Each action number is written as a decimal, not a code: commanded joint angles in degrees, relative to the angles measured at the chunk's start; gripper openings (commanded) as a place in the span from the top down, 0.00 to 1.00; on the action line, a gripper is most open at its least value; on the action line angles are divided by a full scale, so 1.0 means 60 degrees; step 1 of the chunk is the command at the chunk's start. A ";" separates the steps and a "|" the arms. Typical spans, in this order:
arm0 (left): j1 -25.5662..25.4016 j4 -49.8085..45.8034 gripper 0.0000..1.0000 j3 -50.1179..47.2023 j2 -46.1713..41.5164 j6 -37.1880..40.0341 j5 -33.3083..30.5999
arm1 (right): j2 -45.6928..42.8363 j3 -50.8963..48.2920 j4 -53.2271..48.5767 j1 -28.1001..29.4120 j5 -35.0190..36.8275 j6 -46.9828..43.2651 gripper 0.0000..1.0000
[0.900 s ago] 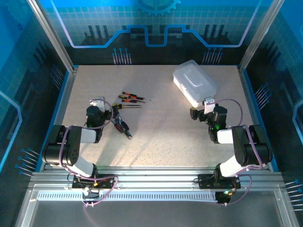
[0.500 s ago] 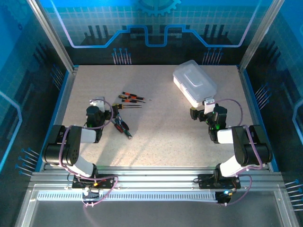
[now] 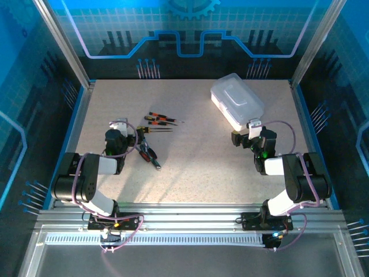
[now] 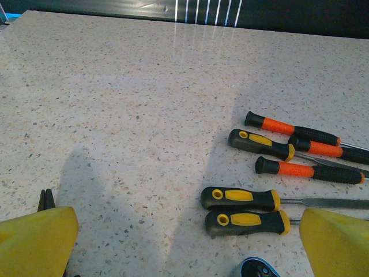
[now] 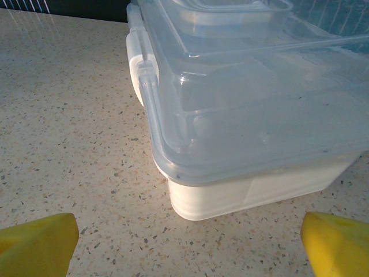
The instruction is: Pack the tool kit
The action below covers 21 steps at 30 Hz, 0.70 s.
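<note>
Top external view has the case [image 3: 237, 104] shut at upper right of the table [image 3: 196, 167], with screwdrivers [image 3: 160, 122] and pliers [image 3: 149, 154] loose at centre left. Both hands are spread wide and empty, the left hand [image 4: 187, 239] facing the screwdrivers and the right hand [image 5: 187, 239] facing the case's corner. The case looks light, stiff and slick, so take its lid [image 5: 248, 109] by the edge. The screwdrivers may roll, so pinch them across the handles.
</note>
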 commanded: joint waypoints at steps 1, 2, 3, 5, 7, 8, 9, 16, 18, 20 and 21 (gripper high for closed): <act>-0.0057 0.0143 0.01 0.0071 0.0018 0.0180 0.0200 | -0.0030 0.0195 0.0031 -0.0076 -0.0114 0.0064 0.00; -0.0062 0.0151 0.01 0.0071 0.0027 0.0180 0.0206 | -0.0030 0.0186 0.0059 -0.0013 -0.0066 -0.0003 0.01; -0.0064 0.0159 0.01 0.0072 0.0018 0.0180 0.0208 | -0.0111 0.0165 0.0054 0.0078 -0.0044 -0.0117 0.00; -0.0102 0.0224 0.01 0.0056 -0.0008 0.0222 0.0077 | -0.0765 0.0113 -0.0454 0.0352 0.0442 -0.0279 0.01; -0.0325 -0.0332 0.01 0.0119 -0.0681 0.0263 -0.0583 | -0.1867 0.0439 -0.2041 0.0430 0.0925 -0.0098 0.00; -0.0422 -0.1404 0.01 0.0413 -0.1225 0.0203 -0.0848 | -0.2347 0.0682 -0.2812 0.0432 0.1107 0.0013 0.00; -0.0432 -0.3018 0.01 0.0962 -0.1837 -0.0160 -0.1114 | -0.2853 0.0970 -0.3616 0.0402 0.1170 0.0041 0.00; -0.0466 -1.0192 0.01 0.4915 -0.2726 -0.1767 -0.1349 | -0.2705 0.4678 -0.7756 -0.0415 -0.0490 0.0108 0.00; -0.0472 -1.1958 0.01 0.6232 -0.2096 -0.1940 -0.1218 | -0.1512 0.6577 -0.9127 -0.0587 -0.1056 -0.0154 0.00; -0.0480 -1.3645 0.01 0.7578 -0.1277 -0.1914 -0.0816 | -0.0206 0.8343 -1.0342 -0.0707 -0.1644 -0.0480 0.00; -0.0498 -1.4385 0.01 0.8138 -0.0870 -0.1873 -0.0601 | 0.0493 0.9311 -1.0940 -0.0764 -0.1934 -0.0644 0.00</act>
